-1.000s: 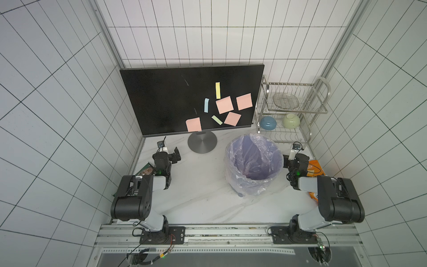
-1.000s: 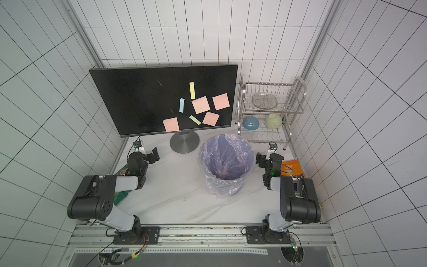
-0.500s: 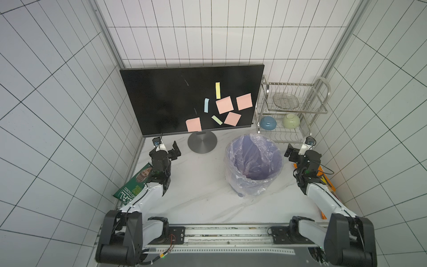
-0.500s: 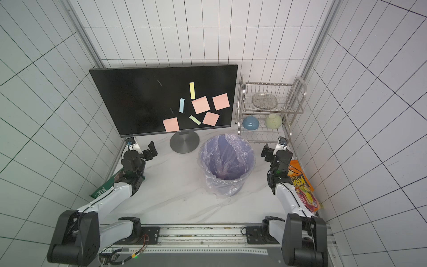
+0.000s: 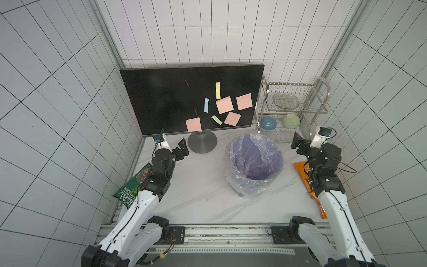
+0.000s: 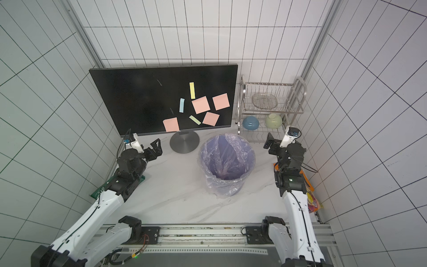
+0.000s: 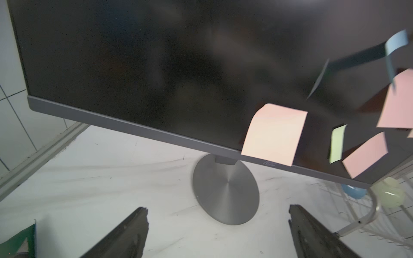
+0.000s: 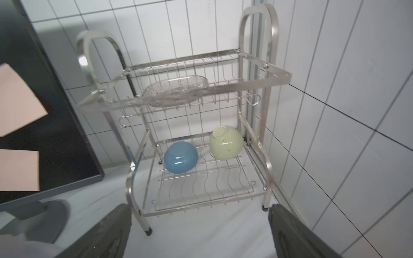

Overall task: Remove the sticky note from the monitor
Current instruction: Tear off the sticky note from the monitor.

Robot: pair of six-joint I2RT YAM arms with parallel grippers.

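Tiled cell | step: approach to monitor | my left gripper, right gripper agape, empty | next: pinch free edge of lowest sticky note

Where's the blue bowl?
In both top views the blue bowl sits on the lower shelf of the metal rack, beside the green bowl, just right of the monitor.
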